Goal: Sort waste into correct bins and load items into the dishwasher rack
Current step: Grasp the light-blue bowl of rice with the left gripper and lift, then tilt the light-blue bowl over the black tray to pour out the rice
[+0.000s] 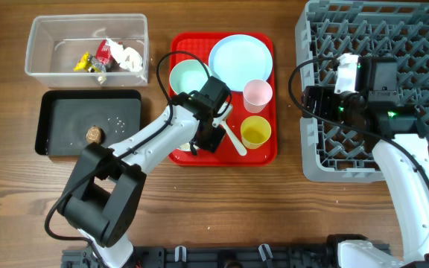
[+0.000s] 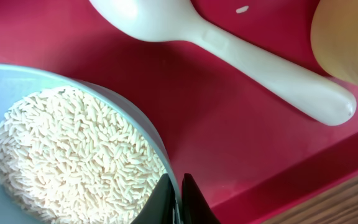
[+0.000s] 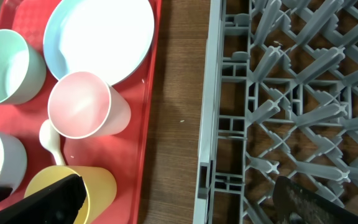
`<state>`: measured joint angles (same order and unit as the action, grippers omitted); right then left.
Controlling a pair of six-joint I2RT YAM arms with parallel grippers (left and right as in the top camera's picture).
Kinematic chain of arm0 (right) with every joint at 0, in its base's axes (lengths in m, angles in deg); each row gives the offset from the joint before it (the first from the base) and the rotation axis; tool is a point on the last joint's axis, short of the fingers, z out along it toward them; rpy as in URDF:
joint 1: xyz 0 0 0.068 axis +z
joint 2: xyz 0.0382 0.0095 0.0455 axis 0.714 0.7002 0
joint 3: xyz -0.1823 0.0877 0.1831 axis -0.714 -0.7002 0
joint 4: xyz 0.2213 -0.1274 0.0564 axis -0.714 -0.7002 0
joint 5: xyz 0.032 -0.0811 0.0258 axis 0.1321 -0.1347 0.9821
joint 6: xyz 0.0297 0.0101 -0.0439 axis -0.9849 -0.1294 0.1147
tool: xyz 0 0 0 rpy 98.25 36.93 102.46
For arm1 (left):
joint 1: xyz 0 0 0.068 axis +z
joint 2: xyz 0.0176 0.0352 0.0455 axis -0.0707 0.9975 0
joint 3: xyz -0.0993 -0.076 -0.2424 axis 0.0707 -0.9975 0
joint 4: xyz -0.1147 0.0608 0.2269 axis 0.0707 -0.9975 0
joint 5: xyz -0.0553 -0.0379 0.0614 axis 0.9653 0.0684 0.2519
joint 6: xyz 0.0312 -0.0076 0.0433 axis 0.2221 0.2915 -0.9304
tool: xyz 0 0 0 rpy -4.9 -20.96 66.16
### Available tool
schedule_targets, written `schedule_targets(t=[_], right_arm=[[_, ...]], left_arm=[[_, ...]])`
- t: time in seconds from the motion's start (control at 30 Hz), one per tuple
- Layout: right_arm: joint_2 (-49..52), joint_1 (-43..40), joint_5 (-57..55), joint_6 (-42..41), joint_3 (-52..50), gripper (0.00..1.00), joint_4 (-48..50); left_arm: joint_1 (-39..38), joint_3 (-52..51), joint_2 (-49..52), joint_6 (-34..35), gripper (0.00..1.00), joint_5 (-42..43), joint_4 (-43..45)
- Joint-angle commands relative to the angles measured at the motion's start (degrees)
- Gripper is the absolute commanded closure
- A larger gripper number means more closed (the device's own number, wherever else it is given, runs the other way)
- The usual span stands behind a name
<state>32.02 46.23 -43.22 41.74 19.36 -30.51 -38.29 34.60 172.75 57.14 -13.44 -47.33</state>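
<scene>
My left gripper [image 2: 180, 200] is shut on the rim of a pale blue bowl [image 2: 143, 127] full of uncooked rice [image 2: 67, 155], at the front left of the red tray [image 1: 267, 152]. In the overhead view the left gripper [image 1: 208, 138] covers that bowl. On the tray are a teal bowl [image 1: 187, 77], a light blue plate [image 1: 240, 58], a pink cup [image 1: 258, 94], a yellow cup [image 1: 255, 132] and a white spoon [image 1: 234, 139]. My right gripper [image 1: 313, 100] is open and empty over the left edge of the grey dishwasher rack [image 1: 378, 30].
A clear bin [image 1: 39, 59] with wrappers stands at the back left. A black bin [image 1: 58, 138] with a small brown item [image 1: 93, 135] lies in front of it. In the right wrist view a strip of bare wood [image 3: 182, 93] separates the tray from the rack [image 3: 278, 93].
</scene>
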Motion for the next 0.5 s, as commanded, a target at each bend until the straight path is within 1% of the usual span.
schedule_targets(t=[0.0,0.17,0.27,0.3,0.37,0.47], right_arm=[[0.7,0.1,-0.3,-0.8,0.9,0.0,0.3],[0.7,0.1,-0.3,-0.7,0.9,0.0,0.2],[0.7,0.1,-0.3,-0.7,0.9,0.01,0.2],[0.7,0.1,-0.3,-0.7,0.9,0.0,0.2],[0.7,0.1,-0.3,-0.7,0.9,0.0,0.2],[0.7,0.1,-0.3,-0.7,0.9,0.0,0.2]], left_arm=[[0.1,1.9,-2.1,4.3,0.96,-0.5,-1.2],[1.4,3.2,-8.9,9.1,0.96,-0.7,-3.3],[6.7,3.2,-14.9,13.2,0.96,-0.4,-5.5],[8.1,3.2,-15.7,13.4,0.96,-0.2,-6.0],[12.2,3.2,-17.1,13.4,0.96,1.9,-6.9],[20.2,3.2,-17.3,13.4,0.96,8.1,-7.3]])
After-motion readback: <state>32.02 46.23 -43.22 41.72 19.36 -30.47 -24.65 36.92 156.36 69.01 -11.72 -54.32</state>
